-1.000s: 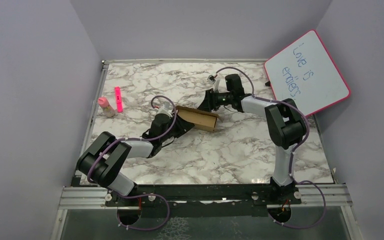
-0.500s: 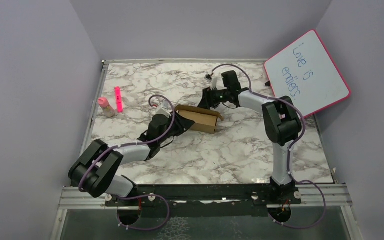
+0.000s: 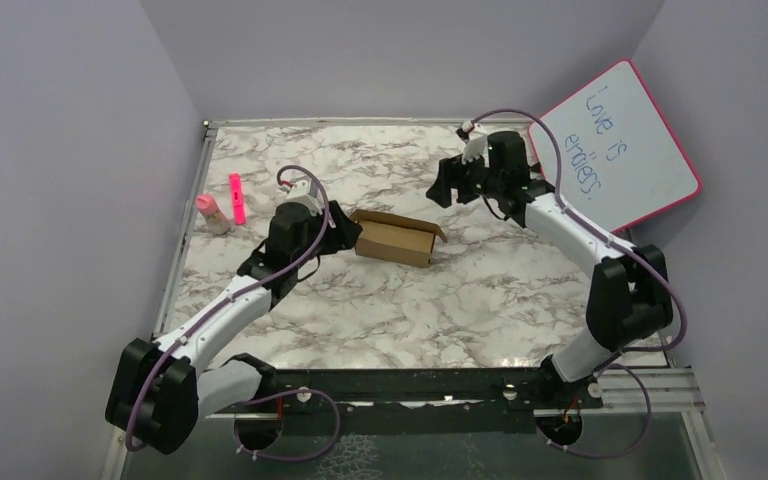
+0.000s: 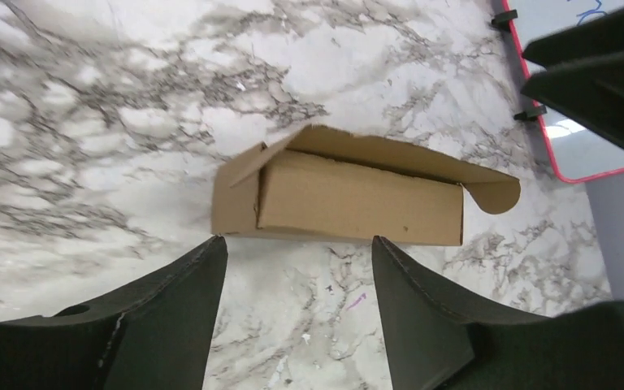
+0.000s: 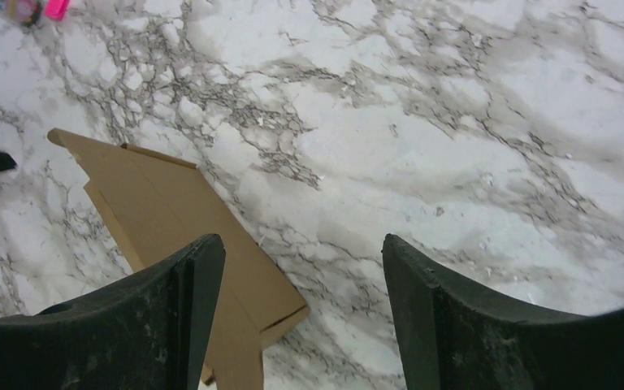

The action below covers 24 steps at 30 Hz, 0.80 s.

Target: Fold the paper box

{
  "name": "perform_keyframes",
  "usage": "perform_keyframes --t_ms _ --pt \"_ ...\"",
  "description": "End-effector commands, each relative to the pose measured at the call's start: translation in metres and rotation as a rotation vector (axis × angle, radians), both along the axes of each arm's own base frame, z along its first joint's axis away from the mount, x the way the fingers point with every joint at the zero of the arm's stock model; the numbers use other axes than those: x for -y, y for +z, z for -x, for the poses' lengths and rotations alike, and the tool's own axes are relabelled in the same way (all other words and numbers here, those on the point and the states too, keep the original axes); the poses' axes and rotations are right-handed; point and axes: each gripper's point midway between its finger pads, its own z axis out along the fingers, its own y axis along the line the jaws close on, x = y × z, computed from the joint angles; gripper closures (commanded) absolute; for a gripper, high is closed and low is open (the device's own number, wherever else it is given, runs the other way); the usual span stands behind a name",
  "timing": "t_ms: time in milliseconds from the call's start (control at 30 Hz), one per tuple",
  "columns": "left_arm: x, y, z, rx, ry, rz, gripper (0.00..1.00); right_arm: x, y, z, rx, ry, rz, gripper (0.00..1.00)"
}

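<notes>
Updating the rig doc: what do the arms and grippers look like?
Left arm and right arm: white links, bulky black joints, a purple cable looped along each. Left gripper and right gripper: two broad matte-black fingers, tapering, scuffed. No markings visible.

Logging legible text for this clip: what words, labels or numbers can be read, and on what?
"Love is": blue handwriting, first line on the pink-framed whiteboard.
Second line there: looks like "endless", but not clear enough to be sure.
The paper box: no print visible.
The pink marker and small bottle: any label too small to read.
</notes>
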Motion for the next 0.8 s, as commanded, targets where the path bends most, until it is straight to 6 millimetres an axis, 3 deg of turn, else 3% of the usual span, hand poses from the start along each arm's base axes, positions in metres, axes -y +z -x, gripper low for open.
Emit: perform_keyframes --t_ms 0,167,367,600,767 --pt "-0.027 0.013 0.001 0.034 -0.067 -0.228 0.31 0.03 0.0 0.02 0.007 -0.127 0.065 0.23" --pt "-0.033 0.029 -0.012 0.064 -0.188 -0.297 0.28 0.048 0.018 0.051 0.038 -0.17 0.054 0.23" --pt "-0.033 0.039 -0.026 0.1 -0.321 -0.391 0.28 0.051 0.027 0.085 0.042 -0.139 0.013 0.23" --pt "-0.016 0.031 -0.03 0.108 -0.472 -0.399 0.28 0.047 0.017 0.108 0.016 -0.09 0.022 0.25" --pt "-0.014 0.021 -0.033 0.079 -0.508 -0.413 0.3 0.035 0.006 0.108 0.027 -0.07 0.054 0.25"
